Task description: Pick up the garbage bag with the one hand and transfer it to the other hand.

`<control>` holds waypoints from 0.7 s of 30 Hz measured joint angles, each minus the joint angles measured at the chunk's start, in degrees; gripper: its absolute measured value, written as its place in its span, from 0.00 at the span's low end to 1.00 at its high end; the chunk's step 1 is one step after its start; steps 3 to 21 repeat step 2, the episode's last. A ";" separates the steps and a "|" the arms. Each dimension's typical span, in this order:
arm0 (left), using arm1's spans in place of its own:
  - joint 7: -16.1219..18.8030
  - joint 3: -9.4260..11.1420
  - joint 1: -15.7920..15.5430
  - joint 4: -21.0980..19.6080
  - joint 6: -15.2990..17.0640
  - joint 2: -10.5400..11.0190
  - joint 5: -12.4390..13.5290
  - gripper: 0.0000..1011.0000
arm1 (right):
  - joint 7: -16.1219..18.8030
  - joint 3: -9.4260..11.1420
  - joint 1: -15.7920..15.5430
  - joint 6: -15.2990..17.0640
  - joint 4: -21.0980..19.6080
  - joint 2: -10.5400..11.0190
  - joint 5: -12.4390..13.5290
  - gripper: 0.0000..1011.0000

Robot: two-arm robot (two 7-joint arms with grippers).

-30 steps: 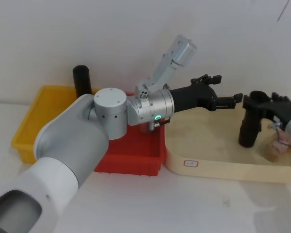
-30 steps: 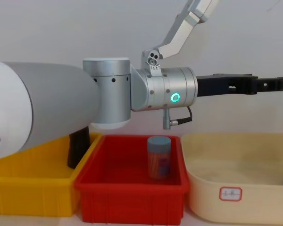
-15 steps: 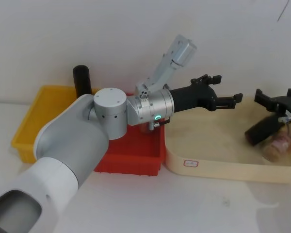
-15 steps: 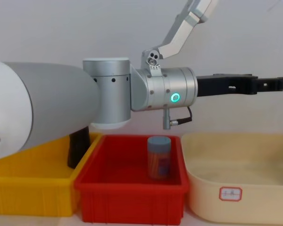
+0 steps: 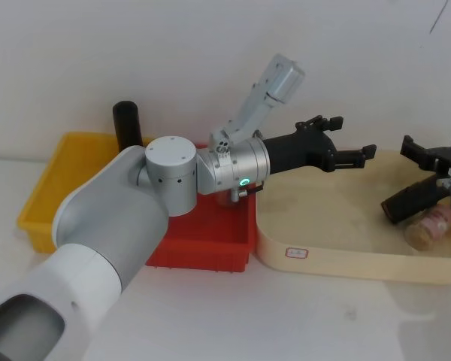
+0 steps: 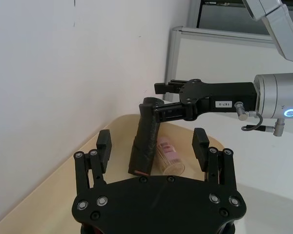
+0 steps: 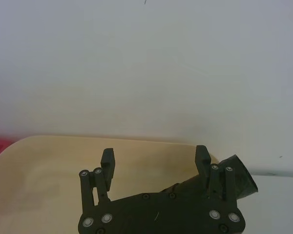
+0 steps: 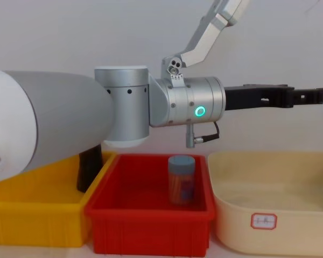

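Note:
The garbage bag (image 5: 410,199), a matte black roll, lies tilted in the cream tray (image 5: 323,248) with its lower end against a small jar (image 5: 430,226). My right gripper (image 5: 434,150), blue-ringed, hovers open just above the bag's upper end; its fingers (image 7: 107,163) stand wide apart and the bag (image 7: 240,179) passes under the palm. My left gripper (image 5: 352,137), green-ringed, reaches over the tray's left part, open and holding nothing, about a hand's length from the bag (image 6: 145,139). The left wrist view has the left gripper (image 6: 152,146) facing the bag and the right gripper (image 6: 158,100).
A second black roll (image 5: 125,124) stands in the yellow bin (image 5: 52,188). A blue-grey jar (image 8: 181,180) stands in the red bin (image 8: 151,215) under my left forearm. A white wall closes the back.
The bag stood upright in my right gripper one second ago. It has tipped over onto the jar, and the right gripper has opened and drawn right. The left arm has not moved.

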 joint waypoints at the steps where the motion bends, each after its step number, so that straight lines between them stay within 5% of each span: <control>1: 0.00 0.00 0.00 0.00 0.00 0.00 0.00 0.99 | -0.03 0.04 0.02 0.01 0.01 -0.01 0.01 0.99; 21: 0.00 0.00 0.00 0.00 0.00 0.00 -0.01 0.99 | -0.04 0.07 0.03 0.01 0.02 -0.01 0.02 0.99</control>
